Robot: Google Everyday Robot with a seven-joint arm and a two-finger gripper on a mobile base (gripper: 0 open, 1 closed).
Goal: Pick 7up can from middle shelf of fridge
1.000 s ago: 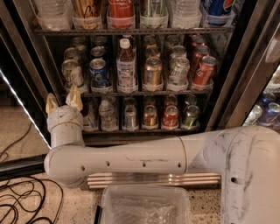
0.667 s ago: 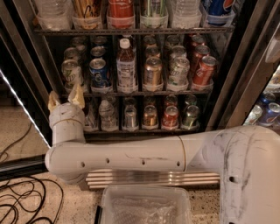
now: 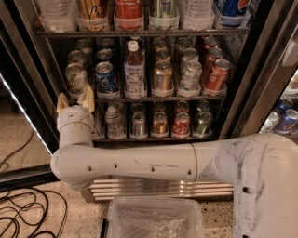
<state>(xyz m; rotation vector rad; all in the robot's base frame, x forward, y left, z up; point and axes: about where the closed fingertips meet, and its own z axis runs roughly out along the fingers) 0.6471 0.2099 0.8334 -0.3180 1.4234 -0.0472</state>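
Observation:
The fridge point(image 3: 259, 79) stands open in front of me, its interior dark. On the middle shelf point(image 3: 153, 99) the 7up can point(image 3: 76, 77), pale silver with green markings, stands at the front of the far-left row. To its right stand a blue Pepsi can point(image 3: 105, 76), a bottle point(image 3: 134, 69), a gold can point(image 3: 163, 77), another silver-green can point(image 3: 190, 74) and a red can point(image 3: 217, 74). My gripper point(image 3: 74, 101) is open and empty. Its tan fingertips point(image 3: 87, 97) point up just below and in front of the 7up can, not touching it.
The rack above holds large bottles point(image 3: 129, 11). The rack below holds small cans and water bottles point(image 3: 159, 123). A steel grille point(image 3: 163, 188) runs along the base. A clear plastic bin point(image 3: 156, 218) sits at the bottom. Cables point(image 3: 23, 218) lie on the floor at left.
My gripper has shifted right, closer to the 7up can. The cans have not moved.

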